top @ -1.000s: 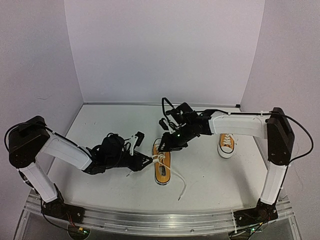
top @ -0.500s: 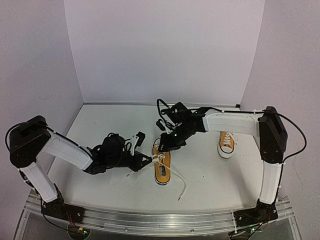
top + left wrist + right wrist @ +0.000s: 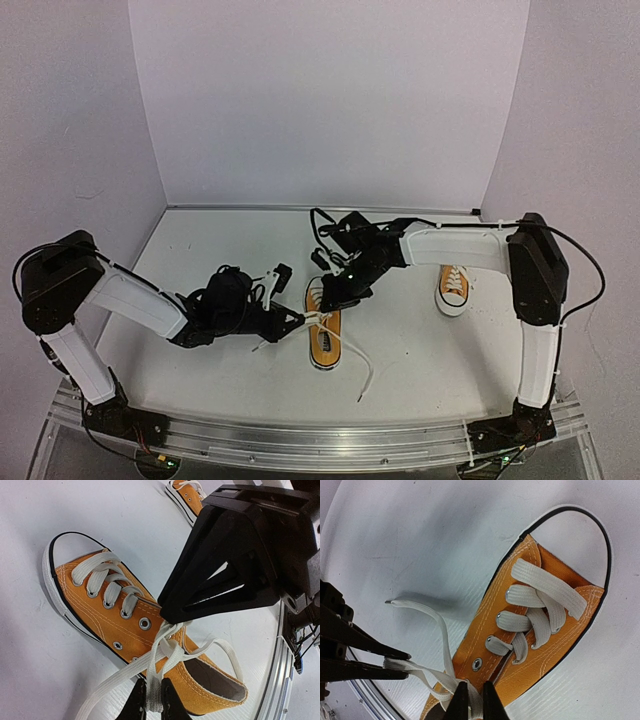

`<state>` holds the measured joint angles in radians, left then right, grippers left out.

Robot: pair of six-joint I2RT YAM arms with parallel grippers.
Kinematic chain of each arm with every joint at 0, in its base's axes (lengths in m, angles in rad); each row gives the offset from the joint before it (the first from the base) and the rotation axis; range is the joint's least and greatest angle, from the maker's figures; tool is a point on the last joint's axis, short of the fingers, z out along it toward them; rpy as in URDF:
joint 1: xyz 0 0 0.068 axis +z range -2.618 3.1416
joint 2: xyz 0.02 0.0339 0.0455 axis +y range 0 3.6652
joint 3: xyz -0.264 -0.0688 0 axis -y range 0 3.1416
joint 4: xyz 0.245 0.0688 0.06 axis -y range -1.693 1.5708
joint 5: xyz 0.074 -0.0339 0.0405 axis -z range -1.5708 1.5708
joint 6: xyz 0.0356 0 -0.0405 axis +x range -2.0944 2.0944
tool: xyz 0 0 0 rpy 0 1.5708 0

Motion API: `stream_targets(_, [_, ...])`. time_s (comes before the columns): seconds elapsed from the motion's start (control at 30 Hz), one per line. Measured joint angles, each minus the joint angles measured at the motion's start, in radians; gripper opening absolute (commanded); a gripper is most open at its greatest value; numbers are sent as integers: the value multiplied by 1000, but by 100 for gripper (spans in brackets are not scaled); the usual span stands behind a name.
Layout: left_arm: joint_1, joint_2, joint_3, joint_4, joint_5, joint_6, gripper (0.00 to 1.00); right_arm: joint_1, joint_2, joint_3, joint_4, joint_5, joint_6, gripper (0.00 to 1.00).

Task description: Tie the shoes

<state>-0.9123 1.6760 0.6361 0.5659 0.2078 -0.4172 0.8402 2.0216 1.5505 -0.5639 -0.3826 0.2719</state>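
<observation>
The near shoe (image 3: 323,338) lies mid-table, toe pointing away from me, its laces crossed into a loose knot above the top eyelets. My left gripper (image 3: 297,322) is at its left side, shut on a white lace strand (image 3: 152,692). My right gripper (image 3: 330,298) is over the shoe's tongue, shut on a lace strand at the knot (image 3: 472,700). The shoe also shows in the left wrist view (image 3: 110,615) and the right wrist view (image 3: 545,610). One free lace end (image 3: 361,372) trails toward the near edge. The second shoe (image 3: 453,286) stands at the right, laced.
White walls enclose the table on three sides. A metal rail (image 3: 320,440) runs along the near edge. The right arm (image 3: 460,247) reaches across above the table, close to the second shoe.
My right gripper has moved slightly left and lower, closer to the near shoe's knot. My left gripper has stayed in place, holding its lace.
</observation>
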Motion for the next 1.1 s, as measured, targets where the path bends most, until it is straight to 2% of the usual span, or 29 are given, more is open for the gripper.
stream_targets(0.2, [0, 0, 5, -15, -2, 4, 0, 0, 0, 0, -2, 0, -9, 0])
stream_targets(0.33, [0, 1, 6, -26, -10, 5, 0, 0, -19, -12, 3, 11, -5, 0])
stream_targets(0.57, [3, 1, 16, -60, -28, 6, 0, 0, -134, -128, 64, 36, 28, 0])
stream_targets(0.8, [4, 8, 44, -100, -50, 15, 0, 0, -170, -218, 146, 38, 68, 0])
stream_targets(0.87, [4, 8, 49, -117, -57, 29, 2, -1, -188, -255, 178, 37, 84, 0])
stream_targets(1.1, [4, -28, 50, -197, -65, 150, 27, -4, -216, -305, 267, 29, 122, 0])
